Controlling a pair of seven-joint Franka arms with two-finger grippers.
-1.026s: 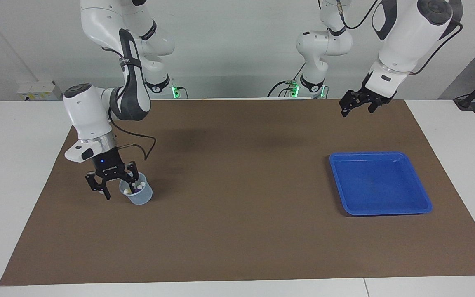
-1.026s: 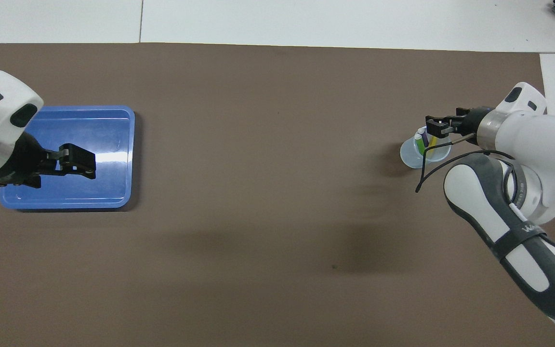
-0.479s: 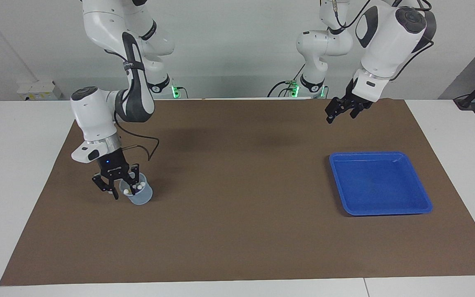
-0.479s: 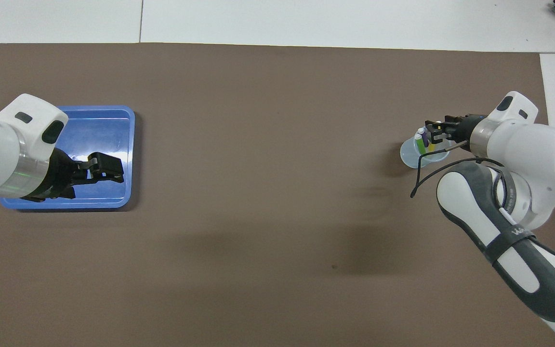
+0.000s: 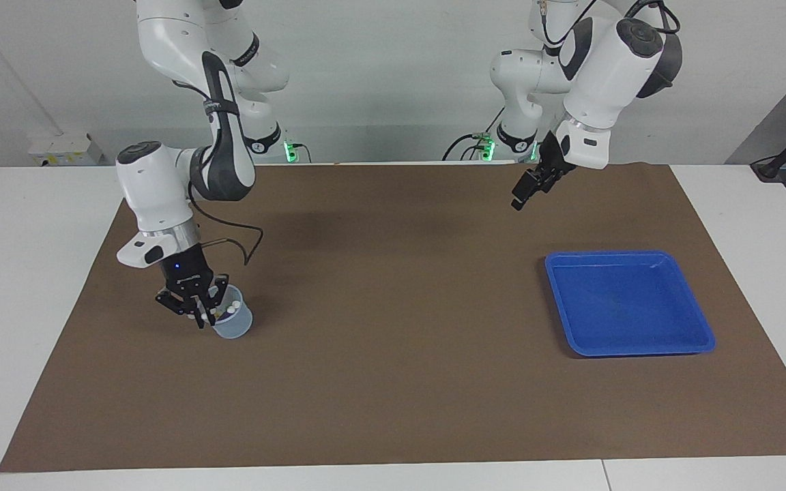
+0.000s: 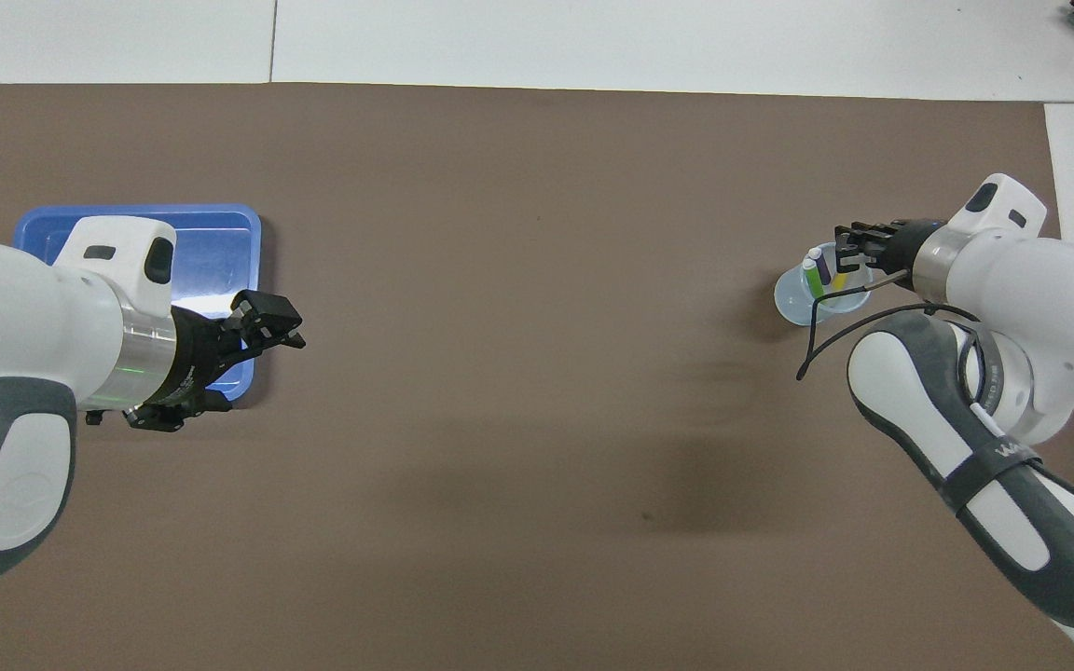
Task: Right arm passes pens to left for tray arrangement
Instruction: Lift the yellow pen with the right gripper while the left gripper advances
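3 pens (image 6: pixel 820 269), yellow, purple and green, stand upright in the translucent cup (image 5: pixel 233 322) at my right arm's end of the brown mat (image 5: pixel 393 382). Over the last second my right gripper (image 5: pixel 196 315) has dropped lower into the cup's mouth and its fingers have drawn inward around the pen tops; in the overhead view it sits over the yellow one, but I cannot tell whether they have met on a pen yet or which pen they would catch. My reading: the first pickup is in progress and no pen has left the cup. My left gripper (image 5: pixel 522 196) has swung off the blue tray (image 5: pixel 628 302) toward the cup's end of the table and now hangs in the air over bare mat, just beside the tray's corner on the cup side, fingers apart and carrying nothing. That looks like positioning for the handover, so the pass itself is not yet begun. Tray holds nothing; it lies well apart from the cup, at my left arm's end. Mat is flat, matte and covers most of a white table (image 5: pixel 24 286). Plain pale wall rises at the robots' end, with both arm bases and small green lights beneath it.
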